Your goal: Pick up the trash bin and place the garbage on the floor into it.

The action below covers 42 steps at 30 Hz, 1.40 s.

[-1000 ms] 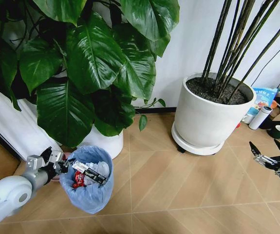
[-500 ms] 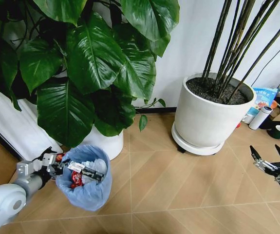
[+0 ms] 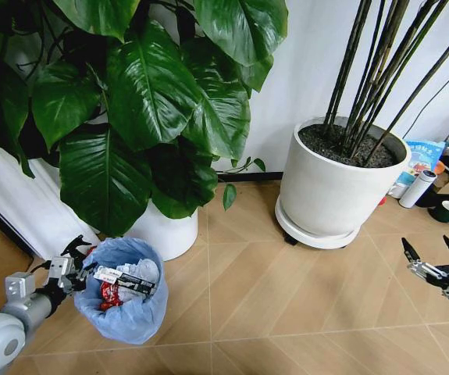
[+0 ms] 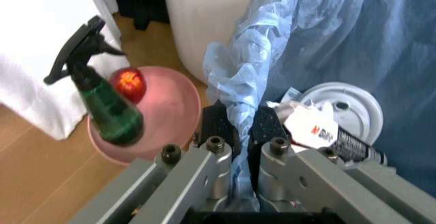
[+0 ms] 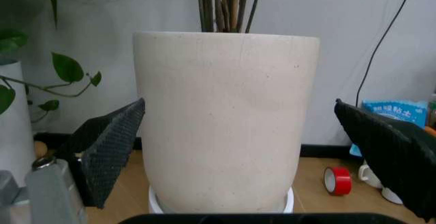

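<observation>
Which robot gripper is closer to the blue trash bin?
Left. The left gripper is clamped on the trash bin rim, pinching its blue bag. The right gripper hangs open far across the floor.

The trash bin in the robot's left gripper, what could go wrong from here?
The left gripper pinches mainly the thin blue bag at the rim of the trash bin, so the liner might tear or slip and the bin could drop. The bin looks tilted, with the garbage piled near the top, so pieces may spill onto the floor. The green spray bottle and pink dish sit close beside the bin and could be knocked.
</observation>
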Available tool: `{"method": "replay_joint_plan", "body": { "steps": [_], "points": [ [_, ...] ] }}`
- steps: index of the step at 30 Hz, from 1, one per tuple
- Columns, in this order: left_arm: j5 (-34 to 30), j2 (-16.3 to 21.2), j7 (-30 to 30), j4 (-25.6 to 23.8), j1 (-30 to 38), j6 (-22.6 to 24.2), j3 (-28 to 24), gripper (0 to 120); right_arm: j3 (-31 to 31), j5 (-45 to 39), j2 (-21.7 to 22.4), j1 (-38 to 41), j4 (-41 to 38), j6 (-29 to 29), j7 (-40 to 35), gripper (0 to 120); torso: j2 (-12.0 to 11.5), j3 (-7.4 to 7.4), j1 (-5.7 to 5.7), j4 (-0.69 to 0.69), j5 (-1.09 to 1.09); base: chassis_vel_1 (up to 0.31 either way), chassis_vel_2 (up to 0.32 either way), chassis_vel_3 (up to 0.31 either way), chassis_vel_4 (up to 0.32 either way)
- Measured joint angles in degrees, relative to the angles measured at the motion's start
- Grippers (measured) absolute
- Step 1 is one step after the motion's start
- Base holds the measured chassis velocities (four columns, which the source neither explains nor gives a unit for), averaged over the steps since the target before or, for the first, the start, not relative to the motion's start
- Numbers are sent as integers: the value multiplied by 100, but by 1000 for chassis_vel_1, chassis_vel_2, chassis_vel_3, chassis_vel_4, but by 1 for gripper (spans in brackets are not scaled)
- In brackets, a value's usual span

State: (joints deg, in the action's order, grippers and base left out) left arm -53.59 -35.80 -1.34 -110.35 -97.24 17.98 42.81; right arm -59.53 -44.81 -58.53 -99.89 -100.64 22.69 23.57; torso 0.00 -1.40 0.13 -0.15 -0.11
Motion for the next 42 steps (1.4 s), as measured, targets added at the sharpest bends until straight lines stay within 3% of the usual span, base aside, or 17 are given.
{"method": "replay_joint_plan", "body": {
  "steps": [12,42],
  "points": [
    [43,9,-12,-187,-584,99,380,0,76,1,3,27,184,162,175,100,0,0,0,0,0,0,0,0,0],
    [40,-70,-99,-382,-681,130,510,0,108,-60,-77,26,230,289,368,100,0,0,0,0,0,44,-42,-42,39]
  ]
}}
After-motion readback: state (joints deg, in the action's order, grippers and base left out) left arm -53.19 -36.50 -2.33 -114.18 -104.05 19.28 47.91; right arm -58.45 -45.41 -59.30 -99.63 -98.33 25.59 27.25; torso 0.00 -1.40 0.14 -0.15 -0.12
